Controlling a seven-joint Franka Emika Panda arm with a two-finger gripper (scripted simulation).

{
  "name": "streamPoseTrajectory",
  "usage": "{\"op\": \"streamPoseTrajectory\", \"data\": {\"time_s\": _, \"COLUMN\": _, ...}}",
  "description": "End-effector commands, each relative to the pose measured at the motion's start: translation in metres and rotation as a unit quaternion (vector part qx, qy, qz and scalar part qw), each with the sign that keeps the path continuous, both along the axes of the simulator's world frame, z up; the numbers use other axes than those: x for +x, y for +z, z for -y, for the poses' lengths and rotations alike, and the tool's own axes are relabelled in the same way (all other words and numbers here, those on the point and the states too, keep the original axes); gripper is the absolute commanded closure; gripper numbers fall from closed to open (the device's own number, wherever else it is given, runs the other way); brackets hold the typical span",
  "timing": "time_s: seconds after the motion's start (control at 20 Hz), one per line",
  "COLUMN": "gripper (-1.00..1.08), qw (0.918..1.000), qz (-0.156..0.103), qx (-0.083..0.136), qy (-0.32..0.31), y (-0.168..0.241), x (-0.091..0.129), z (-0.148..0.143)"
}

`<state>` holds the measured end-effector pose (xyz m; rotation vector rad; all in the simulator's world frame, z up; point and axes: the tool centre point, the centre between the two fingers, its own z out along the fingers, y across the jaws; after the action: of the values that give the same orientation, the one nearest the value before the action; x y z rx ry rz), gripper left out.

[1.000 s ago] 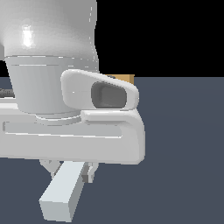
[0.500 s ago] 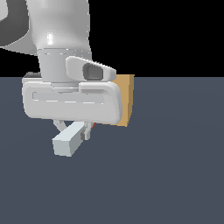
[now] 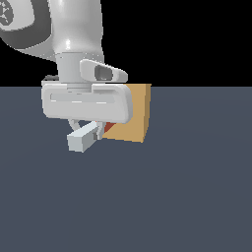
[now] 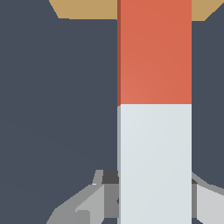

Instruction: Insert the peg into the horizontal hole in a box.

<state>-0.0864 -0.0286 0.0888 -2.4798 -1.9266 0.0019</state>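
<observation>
My gripper (image 3: 90,130) is shut on the peg and holds it level above the floor. The peg's pale grey-white part (image 3: 81,139) points toward the exterior camera, and its orange-red part (image 3: 108,127) points at the tan box (image 3: 134,114). In the exterior view the red end reaches the box's near face. The hole is hidden behind my hand and the peg. In the wrist view the peg (image 4: 155,131) runs from between my fingers (image 4: 109,194) up to the box edge (image 4: 83,8), red part (image 4: 155,52) farthest out.
The box stands on a plain dark blue-grey floor (image 3: 197,187). My white hand body (image 3: 86,102) covers the box's side toward the exterior view's left.
My hand has carried the peg away from the exterior camera toward the box. The peg's red end now shows against the box's face.
</observation>
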Motion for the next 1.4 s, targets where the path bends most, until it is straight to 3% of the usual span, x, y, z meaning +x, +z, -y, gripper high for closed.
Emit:
{"op": "streamPoseTrajectory", "data": {"time_s": 0.0, "gripper": 1.08, "qw": 1.0, "qz": 0.001, "qx": 0.0, "qy": -0.006, "y": 0.003, "x": 0.0, "z": -0.007}}
{"op": "streamPoseTrajectory", "data": {"time_s": 0.85, "gripper": 1.08, "qw": 1.0, "qz": -0.001, "qx": 0.0, "qy": -0.009, "y": 0.003, "x": 0.0, "z": -0.017}}
{"op": "streamPoseTrajectory", "data": {"time_s": 1.1, "gripper": 1.08, "qw": 1.0, "qz": 0.0, "qx": 0.0, "qy": -0.01, "y": 0.003, "x": 0.005, "z": -0.036}}
{"op": "streamPoseTrajectory", "data": {"time_s": 1.35, "gripper": 1.08, "qw": 1.0, "qz": 0.001, "qx": 0.0, "qy": -0.01, "y": 0.004, "x": 0.015, "z": -0.073}}
